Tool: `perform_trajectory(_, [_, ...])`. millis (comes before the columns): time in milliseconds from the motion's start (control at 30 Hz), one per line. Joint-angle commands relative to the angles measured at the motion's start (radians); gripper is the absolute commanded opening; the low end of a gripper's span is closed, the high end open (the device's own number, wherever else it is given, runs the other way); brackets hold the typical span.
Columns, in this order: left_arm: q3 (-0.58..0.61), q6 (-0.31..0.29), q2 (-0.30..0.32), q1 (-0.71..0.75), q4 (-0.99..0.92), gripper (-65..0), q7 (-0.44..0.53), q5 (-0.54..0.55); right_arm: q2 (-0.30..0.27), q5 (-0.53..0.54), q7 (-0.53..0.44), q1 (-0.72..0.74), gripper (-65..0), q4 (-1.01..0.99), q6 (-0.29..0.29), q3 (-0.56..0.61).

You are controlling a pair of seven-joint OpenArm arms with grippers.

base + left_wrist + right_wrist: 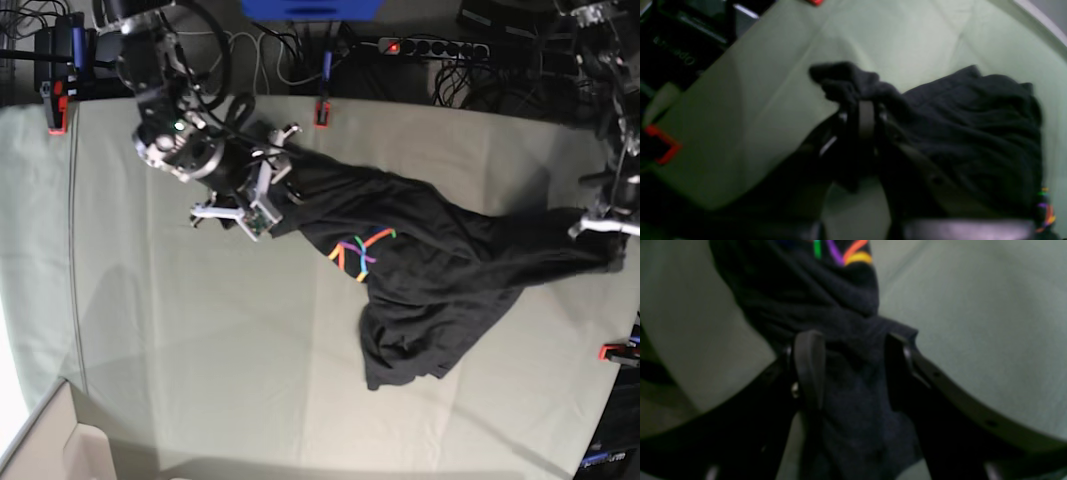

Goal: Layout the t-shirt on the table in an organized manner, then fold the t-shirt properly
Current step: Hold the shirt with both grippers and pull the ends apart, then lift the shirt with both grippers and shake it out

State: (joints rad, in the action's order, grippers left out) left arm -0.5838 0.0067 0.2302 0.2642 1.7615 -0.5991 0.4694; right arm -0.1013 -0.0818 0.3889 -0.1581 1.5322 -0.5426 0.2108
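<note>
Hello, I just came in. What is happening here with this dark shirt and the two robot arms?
Two robot arms are stretching a black t-shirt out over the cloth-covered table. The left gripper is shut on one end of the shirt. The right gripper is at the other end with its jaws apart; the fabric lies between them, unpinched. The shirt lies as a wrinkled band between the arms, not yet flat, with part of its rainbow print showing. Folding has not begun.
</note>
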Motion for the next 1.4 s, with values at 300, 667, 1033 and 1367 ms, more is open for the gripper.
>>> perform_trajectory(300, [-0.006,-0.003,-0.01,0.034,0.025,-64.9,0.024,0.005,0.001,-0.017,-0.028,0.055,-35.2,-0.069,-0.012,0.003])
perform_trajectory(667, [-0.006,-0.003,-0.03,0.033,0.024,-64.9,0.024,0.005,0.001,-0.016,-0.028,0.096,-37.9,-0.129,-0.017,0.037])
perform_trajectory(1033, [-0.006,-0.003,-0.022,0.028,0.033,-64.9,0.024,0.007,-0.024,-0.009,-0.028,0.036,-65.0,0.087,-0.017,-0.001])
perform_trajectory(1367, [0.0,-0.001,-0.027,-0.03,0.229,-64.9,0.017,0.013,-0.024,-0.009,-0.026,-0.067,-65.0,0.495,-0.02,-0.221])
